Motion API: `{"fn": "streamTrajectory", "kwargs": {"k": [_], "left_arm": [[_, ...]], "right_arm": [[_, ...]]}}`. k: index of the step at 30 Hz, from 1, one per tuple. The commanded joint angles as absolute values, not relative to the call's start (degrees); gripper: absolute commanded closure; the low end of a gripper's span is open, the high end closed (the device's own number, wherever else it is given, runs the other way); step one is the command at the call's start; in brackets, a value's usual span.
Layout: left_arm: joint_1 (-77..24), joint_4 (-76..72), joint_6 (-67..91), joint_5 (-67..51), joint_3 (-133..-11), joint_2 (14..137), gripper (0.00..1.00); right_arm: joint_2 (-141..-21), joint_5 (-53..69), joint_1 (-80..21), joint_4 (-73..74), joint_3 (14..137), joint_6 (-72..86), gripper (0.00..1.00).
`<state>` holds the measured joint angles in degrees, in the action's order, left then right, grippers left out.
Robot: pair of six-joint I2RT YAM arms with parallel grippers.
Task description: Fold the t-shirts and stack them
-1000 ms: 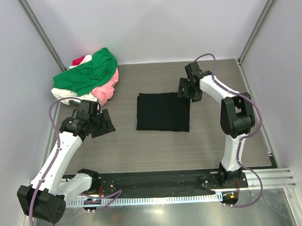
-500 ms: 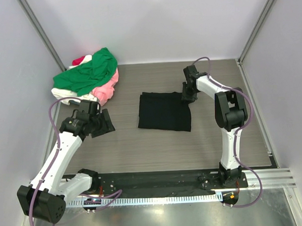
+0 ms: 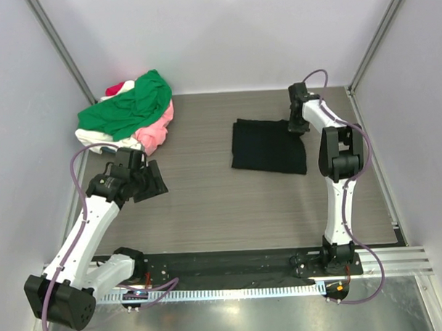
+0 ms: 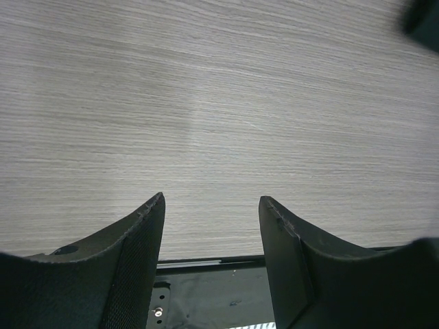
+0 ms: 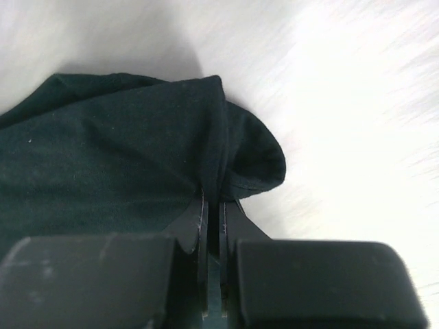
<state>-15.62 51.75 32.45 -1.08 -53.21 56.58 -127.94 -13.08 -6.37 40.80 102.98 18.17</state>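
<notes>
A folded black t-shirt [image 3: 268, 146] lies flat toward the back right of the table. My right gripper [image 3: 295, 125] is shut on its far right corner; in the right wrist view the black cloth [image 5: 137, 164] bunches up between the closed fingers [image 5: 212, 202]. A heap of t-shirts sits at the back left, a green one [image 3: 129, 105] on top, pink [image 3: 156, 131], white [image 3: 89, 137] and red [image 3: 116, 88] showing beneath. My left gripper [image 3: 153, 180] hovers open over bare table near that heap, with nothing between its fingers [image 4: 147, 226].
Grey walls enclose the table on three sides, with metal posts at the back corners [image 3: 57, 48]. A black rail [image 3: 224, 263] with both arm bases runs along the near edge. Bare wood-grain surface [image 3: 208, 209] spreads between the arms.
The right gripper closed on the black t-shirt's far right corner and dragged the shirt to the right and slightly back. The left arm stayed put.
</notes>
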Motion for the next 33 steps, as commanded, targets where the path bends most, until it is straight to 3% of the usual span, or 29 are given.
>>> {"fn": "streamTrajectory", "kwargs": {"k": [1,7,8,9,10,11,15,18,19,22,26,33], "left_arm": [[-15.47,49.57,31.82,-0.44,-53.26,55.55,0.42],[-15.12,49.75,32.08,1.04,-53.17,56.51,0.44],[-15.03,49.75,32.08,1.05,-53.17,56.95,0.44],[-14.94,49.92,32.08,0.79,-53.17,57.3,0.44],[-15.03,49.83,32.08,0.88,-53.26,57.48,0.44],[-14.94,49.92,32.08,0.88,-53.17,57.65,0.44],[-14.68,49.83,32.17,1.23,-53.17,57.66,0.44],[-14.59,49.83,32.26,1.32,-53.17,57.13,0.44],[-14.68,49.83,32.26,1.84,-53.09,57.04,0.44],[-14.59,49.92,32.43,2.11,-53.17,56.69,0.44],[-14.59,50.01,32.61,2.63,-53.17,56.43,0.44],[-14.5,49.92,32.7,2.9,-53.0,56.07,0.45]], "right_arm": [[-134.02,-27.58,-3.08,42.8,114.93,11.97,0.99],[-150.18,-48.93,-1.15,42.45,145.32,6.07,0.97],[-151.86,-51.13,-1.06,42.02,149.63,5.98,0.59],[-153.27,-54.89,-1.14,41.58,155.68,6.15,0.28],[-152.32,-55.98,-1.66,40.7,156.0,7.2,0.07],[-149.97,-55.55,-2.19,37.3,150.96,8.43,0.01],[-135.73,-50.9,-6.41,29.19,132.6,12.73,0.0],[-128.6,-35.92,-9.22,29.71,123.88,19.23,0.0],[-127.45,-24.11,-9.4,29.53,122.27,21.42,0.03],[-128.93,-2.82,-9.32,27.7,118.57,27.76,0.09],[-135.16,11.3,-9.49,25.58,118.12,31.72,0.17],[-137.72,15.2,-9.06,24.7,115.84,31.03,0.22]]}}
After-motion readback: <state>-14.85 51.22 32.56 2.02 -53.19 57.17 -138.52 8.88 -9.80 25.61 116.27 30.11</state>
